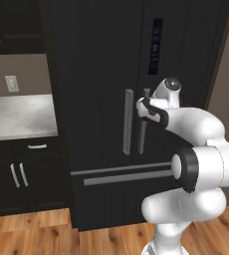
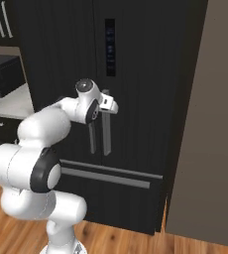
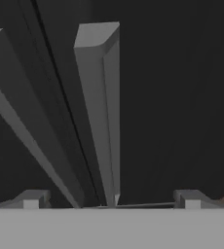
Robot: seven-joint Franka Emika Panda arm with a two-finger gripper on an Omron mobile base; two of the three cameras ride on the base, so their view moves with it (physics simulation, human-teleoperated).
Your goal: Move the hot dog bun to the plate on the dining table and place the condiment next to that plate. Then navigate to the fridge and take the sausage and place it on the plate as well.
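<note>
Hand view puts your two fingertips (image 3: pixel 31 198) wide apart and holding nothing, with the right-hand fridge handle (image 3: pixel 100 107) rising between them and the left-hand handle (image 3: pixel 21 107) slanting off to one side. Move outward and you see the gripper (image 2: pixel 107 103) poised at the top of that handle on the fridge (image 1: pixel 96 74), near it but, as far as you can tell, not yet closed around it. Both doors are shut, so the sausage is hidden inside and you cannot tell which shelf it sits on. To the left of the fridge lies a marble counter (image 1: pixel 19 114) over dark cabinets (image 1: pixel 17 174); a black appliance (image 2: pixel 2 74) sits on it in the right base view. You are judged to be at the fridge step, about to open the door. Next you need to ease the hand forward until the bar sits squarely between the pads, close on it firmly, then pull back along the door's swing without letting the grip slide down the handle.
</note>
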